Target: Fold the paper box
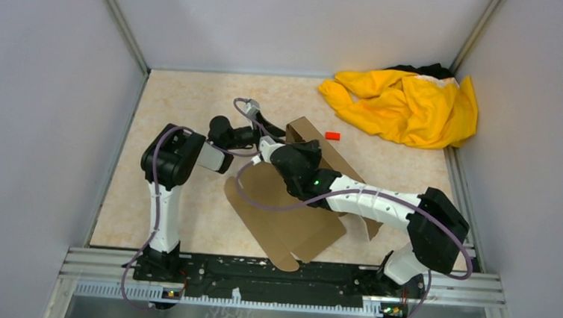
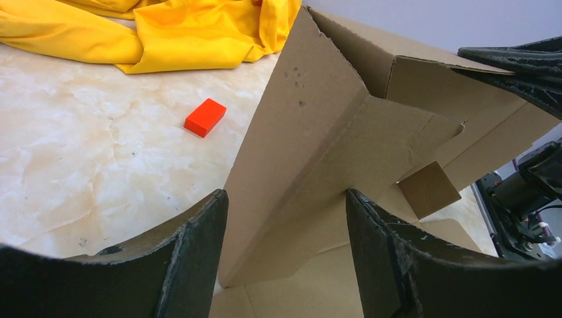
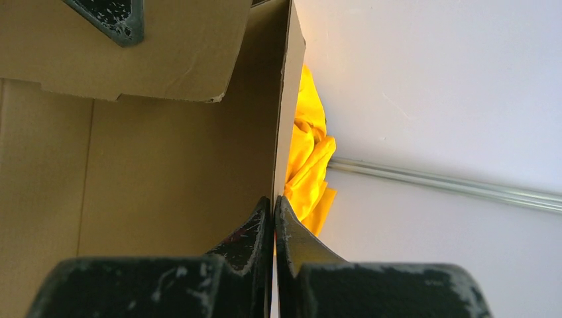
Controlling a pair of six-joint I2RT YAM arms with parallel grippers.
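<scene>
The paper box is brown cardboard lying mid-table, its near panel flat and its far walls raised. My left gripper reaches in from the left and is open. In the left wrist view its fingers stand wide on either side of a raised angled flap of the box without pinching it. My right gripper is shut on the thin upright edge of a box wall. In the top view its wrist covers the box's middle.
A yellow cloth garment is heaped in the far right corner, and it also shows behind the box wall. A small red block lies on the table just beyond the box. Grey walls enclose the table on three sides.
</scene>
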